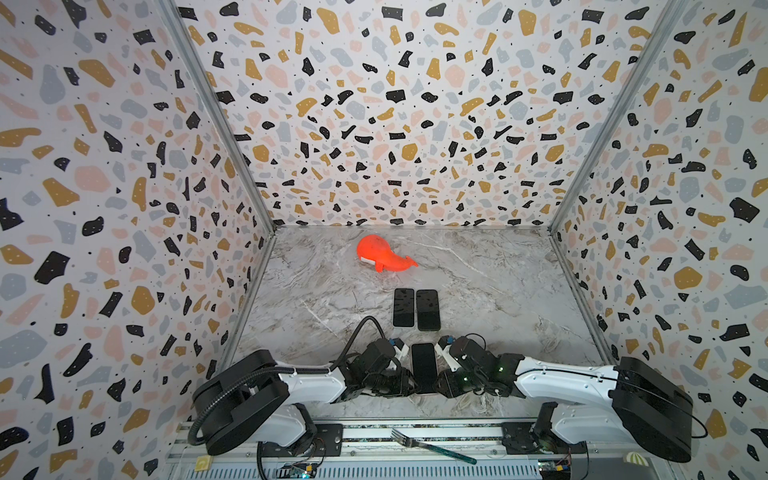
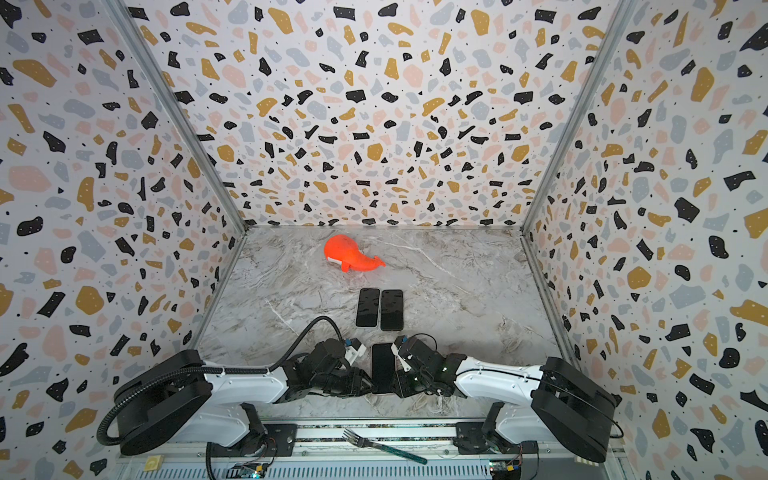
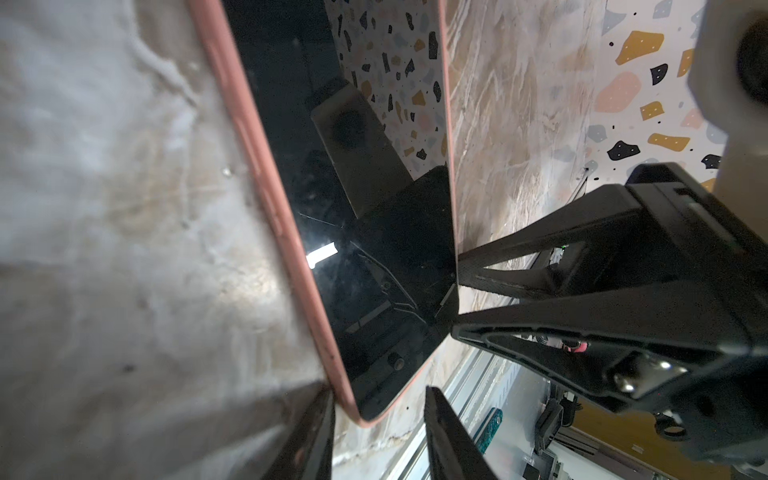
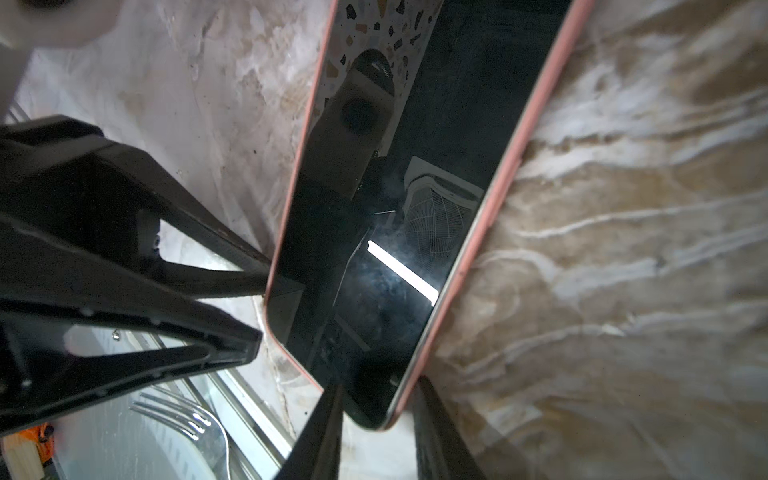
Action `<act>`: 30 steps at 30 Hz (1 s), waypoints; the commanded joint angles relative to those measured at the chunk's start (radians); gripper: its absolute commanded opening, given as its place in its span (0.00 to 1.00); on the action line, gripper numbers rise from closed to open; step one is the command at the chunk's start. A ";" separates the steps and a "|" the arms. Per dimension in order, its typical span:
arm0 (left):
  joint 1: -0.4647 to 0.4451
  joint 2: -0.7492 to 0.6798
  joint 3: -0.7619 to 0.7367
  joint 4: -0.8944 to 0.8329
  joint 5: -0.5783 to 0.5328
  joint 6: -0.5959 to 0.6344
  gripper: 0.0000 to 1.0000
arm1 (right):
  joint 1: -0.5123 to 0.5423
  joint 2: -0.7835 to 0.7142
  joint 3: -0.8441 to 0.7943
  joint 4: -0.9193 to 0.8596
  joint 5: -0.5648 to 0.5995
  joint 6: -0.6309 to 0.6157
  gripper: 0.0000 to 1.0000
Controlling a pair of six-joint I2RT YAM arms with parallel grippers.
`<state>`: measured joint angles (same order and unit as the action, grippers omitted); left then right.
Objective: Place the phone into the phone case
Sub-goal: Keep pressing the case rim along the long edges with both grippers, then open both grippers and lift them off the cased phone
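Note:
The phone (image 1: 423, 365) (image 2: 382, 368) lies screen up near the table's front edge, between my two grippers. Both wrist views show its black screen (image 3: 365, 257) (image 4: 374, 270) sitting inside the pink phone case, whose rim (image 3: 266, 174) (image 4: 515, 158) runs round it. My left gripper (image 3: 380, 436) (image 1: 405, 384) straddles one near corner. One of its fingers (image 3: 320, 424) touches the pink rim and the other stands clear, so it is open. My right gripper (image 4: 376, 428) (image 1: 441, 384) is open around the other near corner, one finger on either side.
Two more dark phones (image 1: 403, 307) (image 1: 428, 309) lie side by side just beyond. An orange whale toy (image 1: 384, 257) rests near the back wall. A fork (image 1: 432, 446) lies on the rail in front of the table. Patterned walls enclose three sides.

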<state>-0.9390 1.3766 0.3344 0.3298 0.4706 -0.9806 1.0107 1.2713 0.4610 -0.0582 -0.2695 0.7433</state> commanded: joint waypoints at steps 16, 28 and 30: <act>-0.001 0.058 0.002 0.038 0.010 -0.001 0.39 | -0.003 0.052 0.018 0.028 -0.024 0.002 0.06; 0.000 0.041 -0.010 0.037 0.002 -0.004 0.39 | -0.036 -0.075 0.059 -0.072 0.087 -0.025 0.17; -0.001 0.044 -0.006 0.035 -0.001 -0.002 0.39 | -0.063 -0.065 0.090 -0.082 0.104 -0.051 0.20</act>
<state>-0.9333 1.4040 0.3340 0.3721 0.4896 -0.9874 0.9756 1.2194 0.4896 -0.1139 -0.2146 0.7349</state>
